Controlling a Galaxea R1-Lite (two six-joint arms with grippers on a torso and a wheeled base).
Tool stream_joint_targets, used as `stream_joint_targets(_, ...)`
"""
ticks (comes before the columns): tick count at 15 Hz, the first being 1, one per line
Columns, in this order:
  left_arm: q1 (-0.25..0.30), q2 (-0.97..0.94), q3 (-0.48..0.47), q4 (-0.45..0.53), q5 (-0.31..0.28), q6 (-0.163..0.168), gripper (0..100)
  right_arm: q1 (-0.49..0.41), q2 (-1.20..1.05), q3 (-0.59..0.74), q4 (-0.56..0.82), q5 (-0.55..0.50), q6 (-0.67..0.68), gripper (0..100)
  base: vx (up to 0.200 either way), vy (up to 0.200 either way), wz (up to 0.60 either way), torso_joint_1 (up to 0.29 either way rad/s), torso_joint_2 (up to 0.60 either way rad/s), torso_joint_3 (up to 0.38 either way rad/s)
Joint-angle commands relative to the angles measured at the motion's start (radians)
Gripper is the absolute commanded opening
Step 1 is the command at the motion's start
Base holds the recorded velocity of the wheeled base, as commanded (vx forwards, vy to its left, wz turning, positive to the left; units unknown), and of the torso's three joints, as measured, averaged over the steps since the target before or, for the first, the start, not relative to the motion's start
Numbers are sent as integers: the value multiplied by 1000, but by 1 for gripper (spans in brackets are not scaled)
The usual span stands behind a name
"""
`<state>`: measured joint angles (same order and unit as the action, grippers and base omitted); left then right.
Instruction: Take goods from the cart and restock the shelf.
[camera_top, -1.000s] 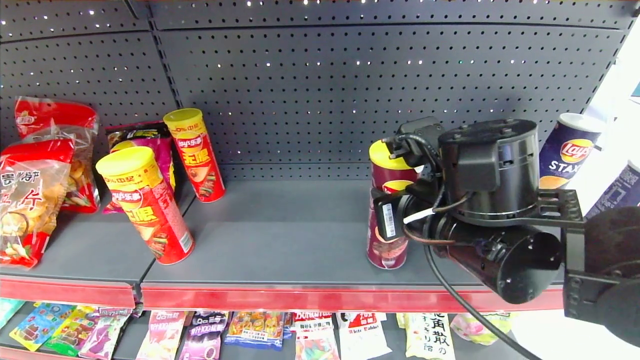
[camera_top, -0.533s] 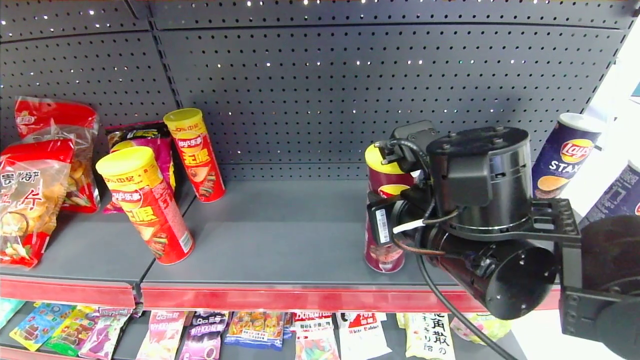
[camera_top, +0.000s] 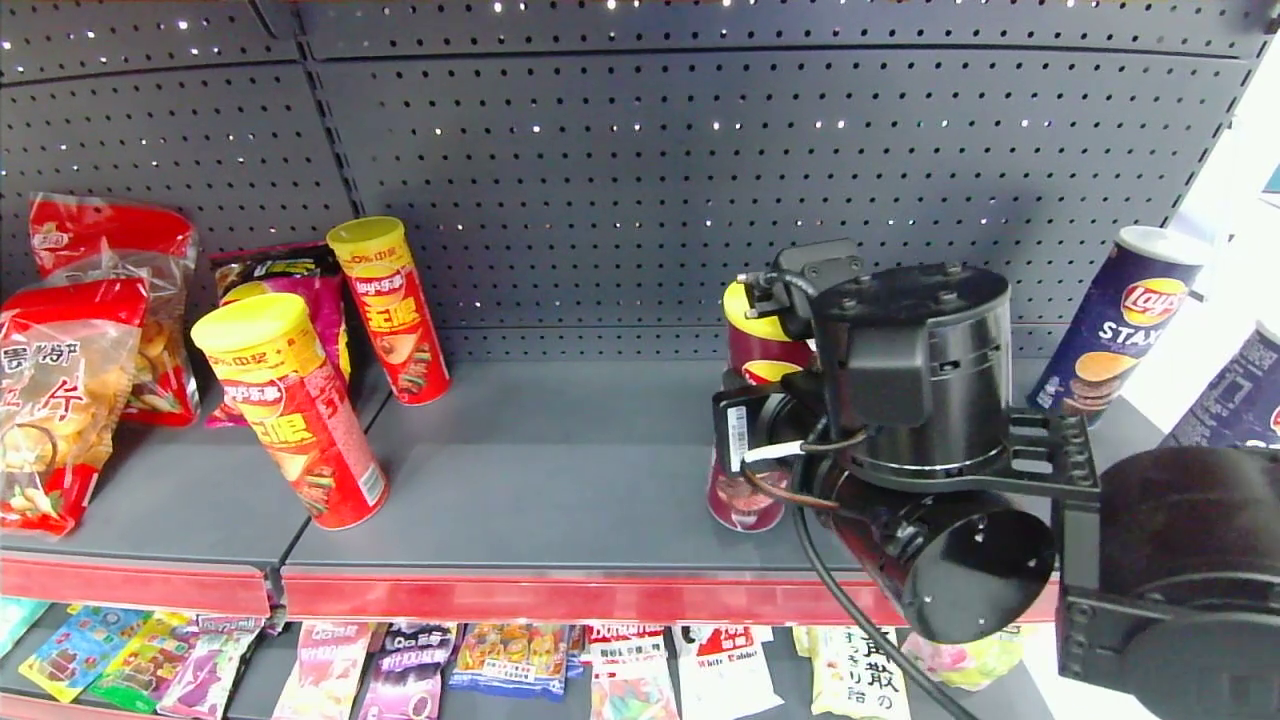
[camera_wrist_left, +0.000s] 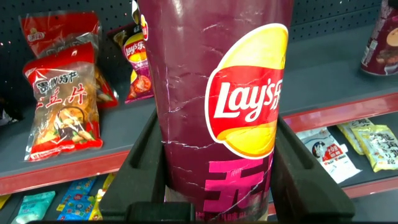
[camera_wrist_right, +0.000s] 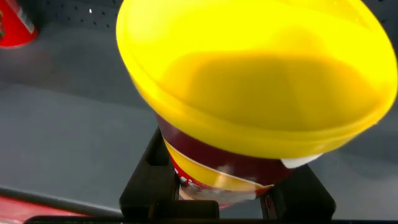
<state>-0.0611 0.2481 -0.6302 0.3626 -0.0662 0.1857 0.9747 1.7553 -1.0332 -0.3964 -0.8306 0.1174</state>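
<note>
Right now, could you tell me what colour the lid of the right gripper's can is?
The lid is yellow, clearest in the right wrist view.

On your shelf, snack bags sit at the frame's left edge, the front can beside them, the rear can behind it; the middle can centre-right, the right-hand can far right.

Bare shelf btwn front red can at left & maroon can mid-right; blue can far right
</note>
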Motion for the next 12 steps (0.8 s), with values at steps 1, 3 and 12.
stream_joint_targets(1, 0, -3, 1, -1, 0, 0, 0, 25, 21, 1, -1, -12, -4, 0, 0, 0, 0, 0, 0, 0)
stream_joint_targets(3, 0, -3, 1, -1, 0, 0, 0, 41, 18, 12, 1, -24, -4, 0, 0, 0, 0, 0, 0, 0)
stream_joint_targets(12, 0, 2, 9, -2, 0, 0, 0, 62, -25, 74, -1, -42, -4, 0, 0, 0, 0, 0, 0, 0)
